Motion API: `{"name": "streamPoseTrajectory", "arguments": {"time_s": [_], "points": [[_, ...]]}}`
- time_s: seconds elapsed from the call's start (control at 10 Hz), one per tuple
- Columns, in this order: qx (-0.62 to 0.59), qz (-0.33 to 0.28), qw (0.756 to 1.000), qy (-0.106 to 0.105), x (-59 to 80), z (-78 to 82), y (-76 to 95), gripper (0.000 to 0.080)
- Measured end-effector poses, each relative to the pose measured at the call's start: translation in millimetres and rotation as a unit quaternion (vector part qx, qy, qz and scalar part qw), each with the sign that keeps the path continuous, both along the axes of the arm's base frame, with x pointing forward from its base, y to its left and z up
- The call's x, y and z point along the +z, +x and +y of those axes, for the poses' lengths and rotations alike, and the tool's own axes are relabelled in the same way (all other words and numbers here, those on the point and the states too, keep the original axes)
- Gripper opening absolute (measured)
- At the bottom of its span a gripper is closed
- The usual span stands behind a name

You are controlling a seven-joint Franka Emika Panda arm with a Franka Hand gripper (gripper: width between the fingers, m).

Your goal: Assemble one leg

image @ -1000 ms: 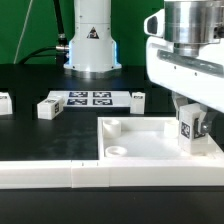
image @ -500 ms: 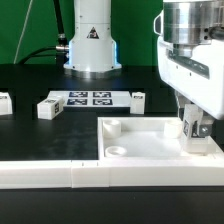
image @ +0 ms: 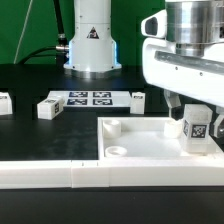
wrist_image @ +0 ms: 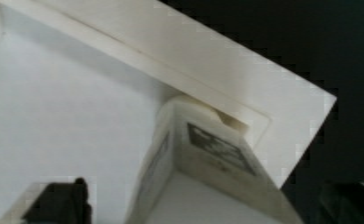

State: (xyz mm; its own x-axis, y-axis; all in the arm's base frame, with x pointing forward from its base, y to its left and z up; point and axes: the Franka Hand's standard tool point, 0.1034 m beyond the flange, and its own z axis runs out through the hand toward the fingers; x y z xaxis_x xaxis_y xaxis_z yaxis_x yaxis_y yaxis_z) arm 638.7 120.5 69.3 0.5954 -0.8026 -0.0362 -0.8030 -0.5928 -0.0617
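Note:
A leg (image: 197, 128), a small white block with a black-and-white tag, stands upright on the near right corner of the large white panel (image: 145, 140) at the exterior view's right. In the wrist view the leg (wrist_image: 214, 150) sits at the panel's corner socket. My gripper (image: 195, 116) hangs right over it. In the wrist view the gripper (wrist_image: 200, 205) has its dark fingers (wrist_image: 58, 200) spread wide, with a gap on each side of the leg. It is open and straddles the leg without gripping it.
Three more legs lie on the black table: one (image: 47, 108) left of the marker board (image: 90, 98), one (image: 138, 97) right of it, one (image: 4, 101) at the left edge. The arm's base (image: 90, 45) stands behind. A white rail (image: 60, 175) runs along the front.
The gripper stayed in place over the panel's corner and opened, letting go of the leg. Its fingers now stand apart from the leg.

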Motion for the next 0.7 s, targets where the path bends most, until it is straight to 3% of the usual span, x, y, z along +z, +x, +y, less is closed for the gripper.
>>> {"name": "streamPoseTrajectory", "arguments": {"time_s": [0.4, 0.7], "points": [[0.217, -0.009, 0.976, -0.023, -1.4, 2.1, -1.5, 0.0649], [0.374, -0.012, 0.926, -0.045, 0.4, -0.5, 0.4, 0.0649]]}}
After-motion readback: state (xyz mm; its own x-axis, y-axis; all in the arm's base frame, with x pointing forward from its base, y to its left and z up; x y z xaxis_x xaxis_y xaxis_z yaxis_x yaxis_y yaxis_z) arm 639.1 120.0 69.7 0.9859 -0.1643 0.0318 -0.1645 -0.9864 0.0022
